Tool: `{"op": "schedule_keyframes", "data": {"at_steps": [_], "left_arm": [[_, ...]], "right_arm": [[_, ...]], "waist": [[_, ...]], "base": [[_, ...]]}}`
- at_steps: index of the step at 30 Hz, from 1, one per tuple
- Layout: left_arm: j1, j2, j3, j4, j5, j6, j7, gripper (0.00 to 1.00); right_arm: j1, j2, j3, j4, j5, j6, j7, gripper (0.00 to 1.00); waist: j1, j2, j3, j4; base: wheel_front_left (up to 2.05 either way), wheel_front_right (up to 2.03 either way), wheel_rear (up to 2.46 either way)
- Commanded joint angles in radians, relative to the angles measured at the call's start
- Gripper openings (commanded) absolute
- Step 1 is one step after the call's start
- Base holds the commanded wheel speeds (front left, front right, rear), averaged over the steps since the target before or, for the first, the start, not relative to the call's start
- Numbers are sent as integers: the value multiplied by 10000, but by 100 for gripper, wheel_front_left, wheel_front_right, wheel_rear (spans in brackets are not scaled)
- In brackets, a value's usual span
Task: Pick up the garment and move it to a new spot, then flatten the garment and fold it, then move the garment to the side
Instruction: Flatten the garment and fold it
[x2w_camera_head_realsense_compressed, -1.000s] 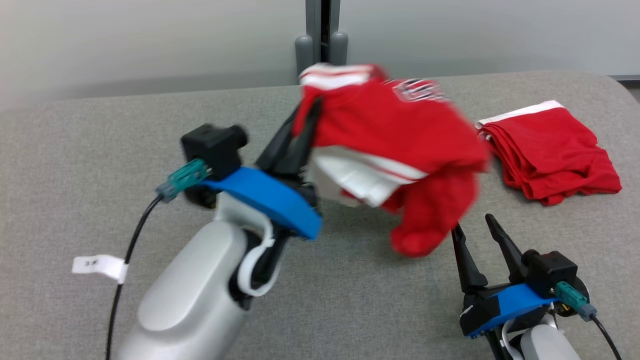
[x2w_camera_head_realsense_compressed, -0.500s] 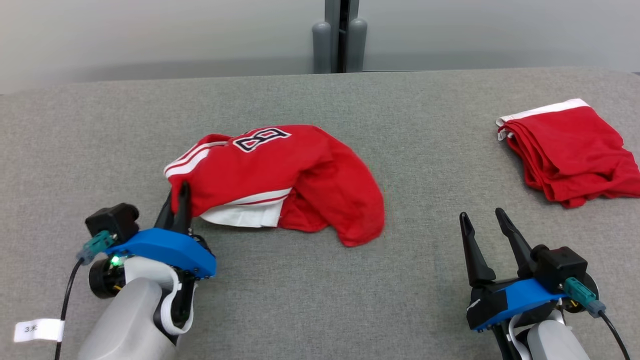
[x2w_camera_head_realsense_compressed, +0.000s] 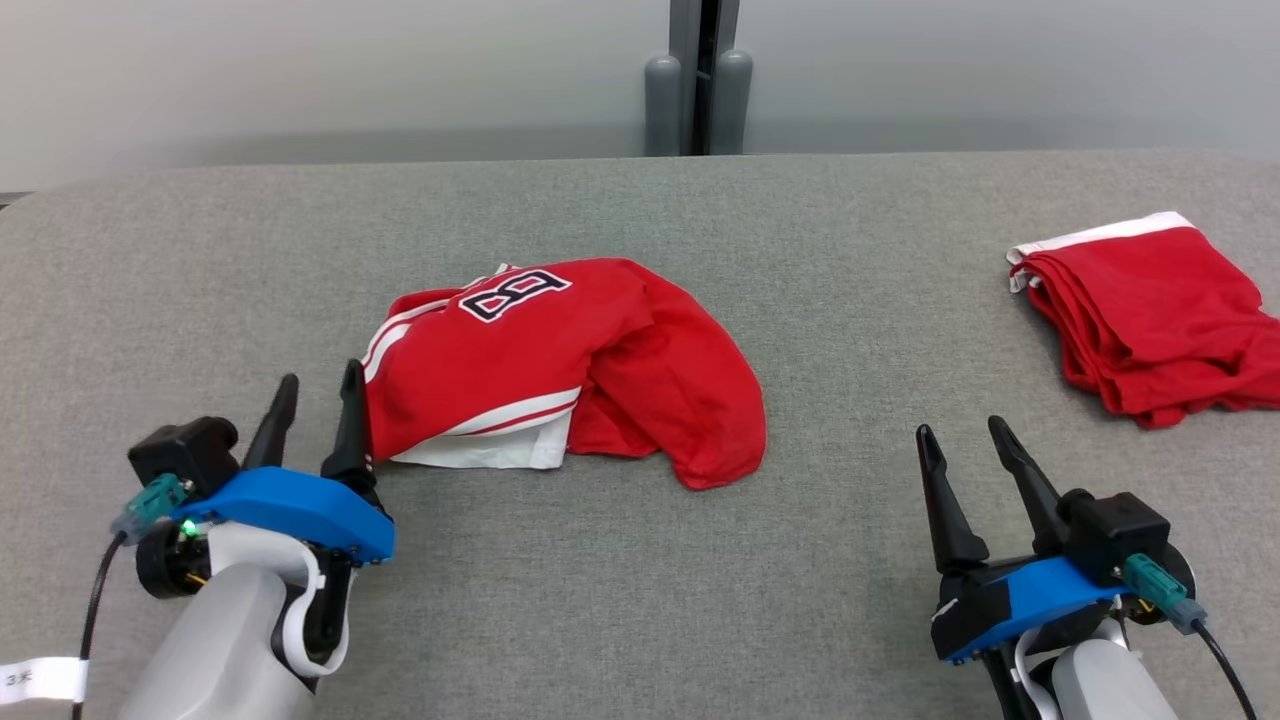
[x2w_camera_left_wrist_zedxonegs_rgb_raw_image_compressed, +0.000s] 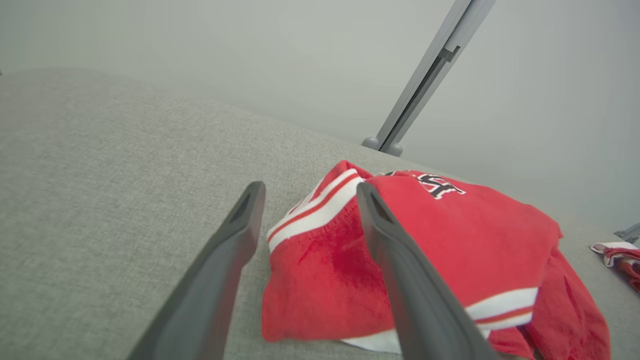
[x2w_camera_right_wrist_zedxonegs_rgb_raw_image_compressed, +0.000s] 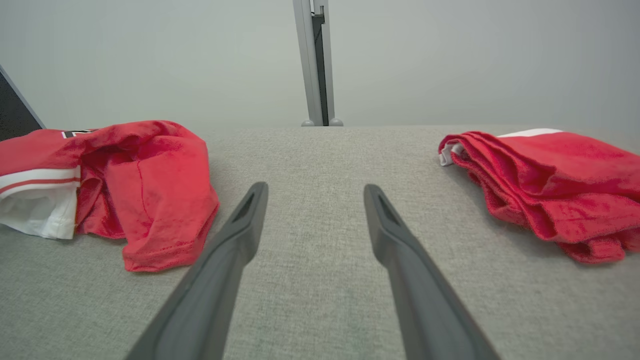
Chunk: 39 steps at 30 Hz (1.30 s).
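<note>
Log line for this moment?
garment: crumpled on table | left gripper: open, at garment's left edge | right gripper: open, clear of garment | pending: flatten, fold

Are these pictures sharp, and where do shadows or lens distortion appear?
Head view: sharp, evenly lit, only a faint shadow under the jersey. Left wrist view: wide-angle, the left gripper's fingers loom large and soft-edged. Right wrist view: the folded garment is clear, the right gripper's fingers slightly soft.

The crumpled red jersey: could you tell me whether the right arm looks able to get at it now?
Probably yes: the right end effector stands open, and bare table lies between it and the crumpled red jersey, off to its left.
</note>
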<state>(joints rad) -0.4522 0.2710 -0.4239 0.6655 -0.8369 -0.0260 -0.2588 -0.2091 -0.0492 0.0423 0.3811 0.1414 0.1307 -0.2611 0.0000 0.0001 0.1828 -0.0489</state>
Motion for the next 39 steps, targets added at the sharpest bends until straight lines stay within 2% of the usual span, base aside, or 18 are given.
{"op": "schedule_keyframes", "data": {"at_steps": [1,6,12,17,19,24,25,26,27,28,29,30,32,33,39], "left_arm": [[145,138,155,-316,309,-39,-66,100],[950,86,690,-1520,1002,-61,-70,100],[2104,-462,1185,-2608,1491,-47,-72,100],[2622,-867,1456,-2987,1753,-135,-74,100],[2728,-1014,1576,-3075,1859,-171,-73,100],[2898,-1222,1832,-3110,2072,-262,-74,100],[2933,-1261,1888,-3100,2091,-279,-74,100],[2962,-1300,1946,-3090,2131,-297,-74,100],[2986,-1327,2007,-3077,2169,-322,-74,100],[3006,-1351,2068,-3069,2184,-340,-74,100],[3006,-1351,2068,-3069,2184,-340,-74,100],[3029,-1368,2122,-3063,2222,-356,-74,100],[3062,-1418,2241,-3056,2258,-375,-74,100],[3076,-1446,2289,-3053,2289,-395,-74,100],[3203,-1598,2403,-2982,2476,-536,-74,100]], "right_arm": [[-55,-27,39,3,-90,1,-56,100],[-142,-25,573,128,-239,1,-57,100],[-768,-30,1551,1101,-559,1,154,100],[-1438,-34,2085,2159,-786,1,563,100],[-1746,-34,2100,2582,-1406,1,733,100],[-2077,-37,2118,3395,-2066,-1,1119,100],[-2125,-39,2072,3517,-2282,-1,1238,79],[-2152,-37,1991,3618,-2433,-1,1329,48],[-2184,-39,1891,3695,-2580,-1,1414,48],[-2204,-37,1816,3743,-2704,-1,1475,33],[-2204,-37,1816,3743,-2704,-1,1475,33],[-2228,-34,1735,3761,-2751,-1,1487,27],[-2268,-37,1562,3759,-2906,-1,1457,6],[-2306,-34,1471,3728,-3004,-1,1422,0],[-2573,-31,852,3330,-3371,-1,1081,0]], "waist": [[0,-1,-25,43],[0,-1,-84,262],[0,-1,-26,844],[0,-1,60,1470],[0,-1,84,1689],[0,-1,86,2041],[0,-1,79,2062],[0,-1,72,2077],[0,-1,65,2082],[0,-1,57,2074],[0,-1,57,2074],[0,-1,44,2051],[0,-1,11,1960],[0,-1,-10,1901],[0,-1,-200,1506]], "base": [[0,0,0],[0,0,0],[0,0,0],[0,0,0],[0,0,0],[0,0,0],[0,0,0],[0,0,0],[0,0,0],[0,0,0],[0,0,0],[0,0,0],[0,0,0],[0,0,0],[0,0,0]]}}
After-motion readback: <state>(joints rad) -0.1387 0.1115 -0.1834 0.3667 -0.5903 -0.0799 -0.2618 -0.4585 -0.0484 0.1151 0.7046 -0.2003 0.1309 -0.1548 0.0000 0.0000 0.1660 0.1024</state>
